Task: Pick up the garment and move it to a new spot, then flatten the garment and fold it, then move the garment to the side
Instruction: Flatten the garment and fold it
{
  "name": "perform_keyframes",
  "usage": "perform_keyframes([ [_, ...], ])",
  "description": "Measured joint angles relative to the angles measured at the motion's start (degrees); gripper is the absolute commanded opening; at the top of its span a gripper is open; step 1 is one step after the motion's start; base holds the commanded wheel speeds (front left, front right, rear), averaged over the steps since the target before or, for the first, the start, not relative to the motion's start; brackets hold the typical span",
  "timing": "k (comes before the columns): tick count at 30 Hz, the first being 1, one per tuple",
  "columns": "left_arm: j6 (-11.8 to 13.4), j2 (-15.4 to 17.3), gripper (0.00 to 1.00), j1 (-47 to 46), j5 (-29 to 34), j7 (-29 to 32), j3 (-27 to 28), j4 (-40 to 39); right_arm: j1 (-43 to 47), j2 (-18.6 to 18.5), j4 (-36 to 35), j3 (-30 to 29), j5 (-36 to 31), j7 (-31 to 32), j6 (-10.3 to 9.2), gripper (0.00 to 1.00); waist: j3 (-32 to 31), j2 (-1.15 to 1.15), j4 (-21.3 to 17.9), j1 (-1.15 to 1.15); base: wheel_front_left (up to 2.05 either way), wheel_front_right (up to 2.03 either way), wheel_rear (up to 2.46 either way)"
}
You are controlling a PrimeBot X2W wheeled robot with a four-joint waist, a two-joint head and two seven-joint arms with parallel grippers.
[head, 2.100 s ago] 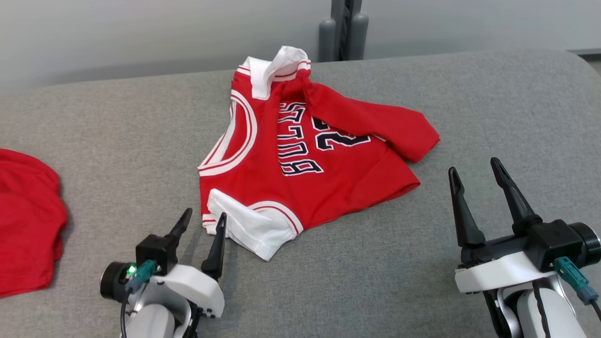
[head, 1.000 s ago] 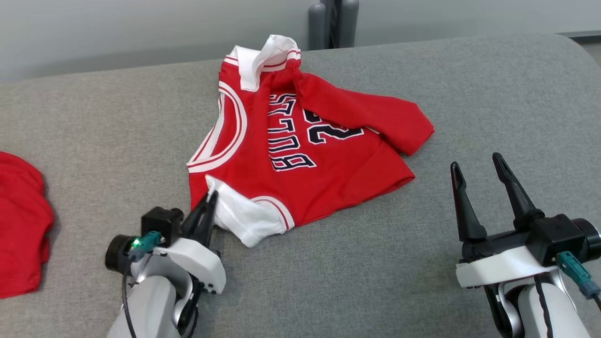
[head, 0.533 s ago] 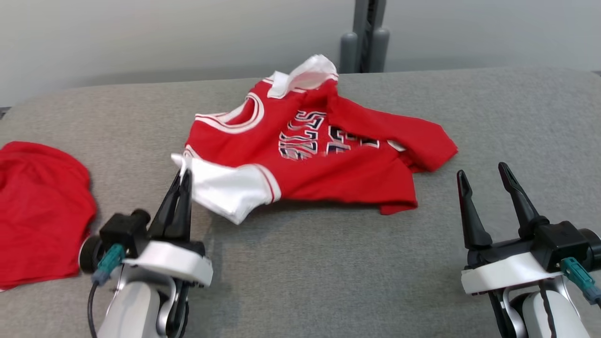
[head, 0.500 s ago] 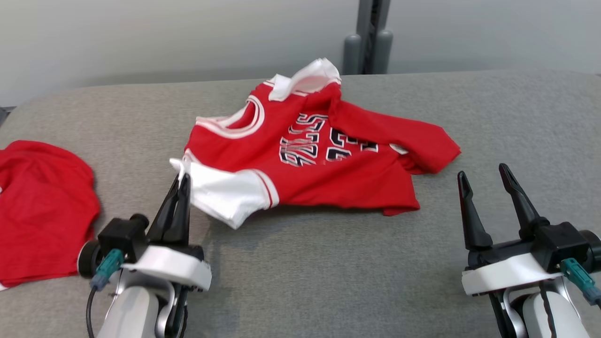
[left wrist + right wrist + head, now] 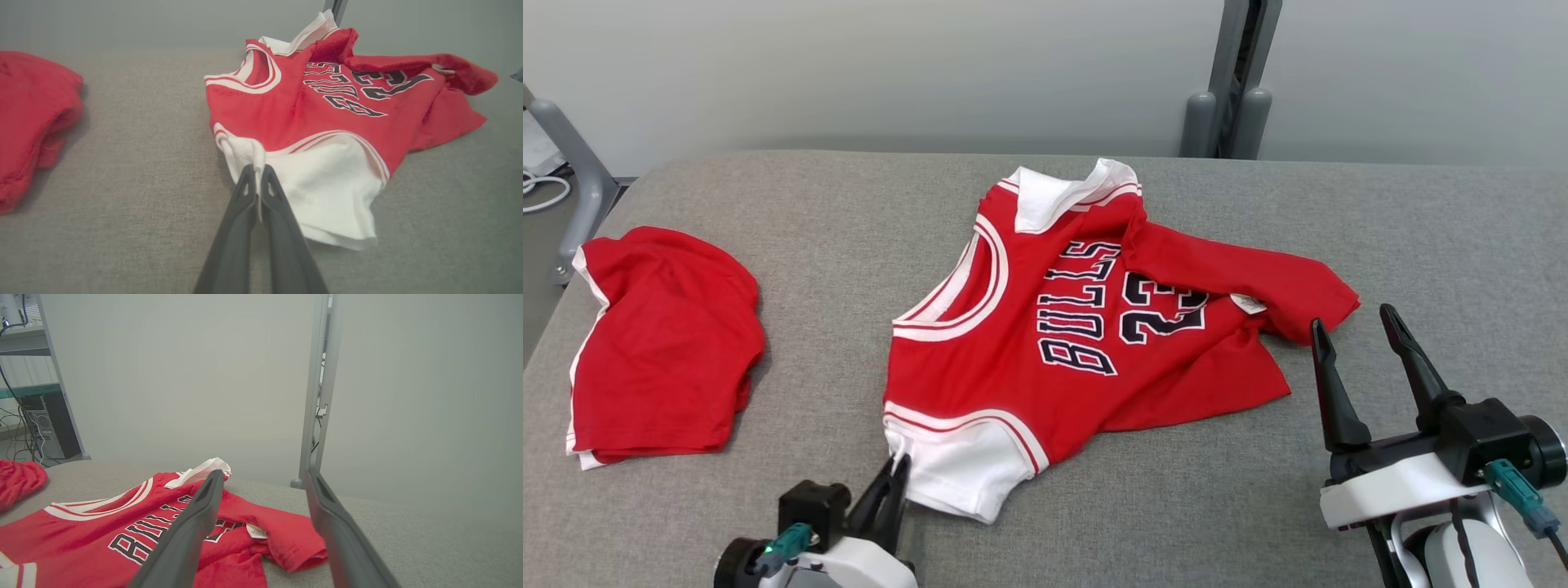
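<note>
I see the jersey (image 5: 1086, 343) lying rumpled in the middle of the grey table (image 5: 792, 212), neck opening to the left and hem to the right, long axis crosswise; "BULLS" and "23" read sideways, running away from me. The small white label (image 5: 1248, 304) is unreadable. My left gripper (image 5: 900, 467) is pinched on the near white sleeve; my right gripper (image 5: 1351, 320) stands spread, holding nothing, by the hem

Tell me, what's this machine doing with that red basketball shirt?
The robot's left gripper is shut on the edge of the white sleeve of the red jersey, which lies crumpled on the grey padded table with one side folded over. The right gripper hangs open near the jersey's other end, holding nothing. Another red garment lies apart at the table's left end.
</note>
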Motion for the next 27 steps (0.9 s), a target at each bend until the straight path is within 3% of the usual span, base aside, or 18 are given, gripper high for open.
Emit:
perform_keyframes([
  [1,0.1,-0.1,0.47,0.0,0.1,0.9,-0.4,0.3,0.0,0.0,0.1,0.1,0.0,0.0,0.00,1.00,0.0,0.00,0.0,0.00,0.00,0.00,0.00],
  [2,0.4,-0.1,1.00,0.1,0.2,1.4,-0.4,0.5,0.0,0.0,0.2,0.1,0.0,0.0,0.00,1.00,-0.1,0.00,0.0,0.00,0.00,0.00,0.00],
  [9,3.2,0.6,1.00,-0.4,0.8,0.9,0.8,-1.0,0.0,0.0,0.5,0.4,0.0,0.0,0.00,1.00,-0.1,0.00,-0.7,0.00,0.00,0.00,0.00],
  [15,6.6,0.6,1.00,-3.6,0.4,-4.5,4.3,-5.4,-0.1,0.0,0.4,0.2,0.0,0.0,0.00,1.00,-0.1,0.00,-1.9,0.00,0.00,0.00,0.00],
  [27,6.9,-1.1,1.00,-6.1,1.2,-9.2,5.6,-10.2,-0.2,0.0,-0.3,-0.5,-0.2,0.0,0.00,1.00,0.0,0.00,-5.8,0.00,0.00,0.00,0.00],
])
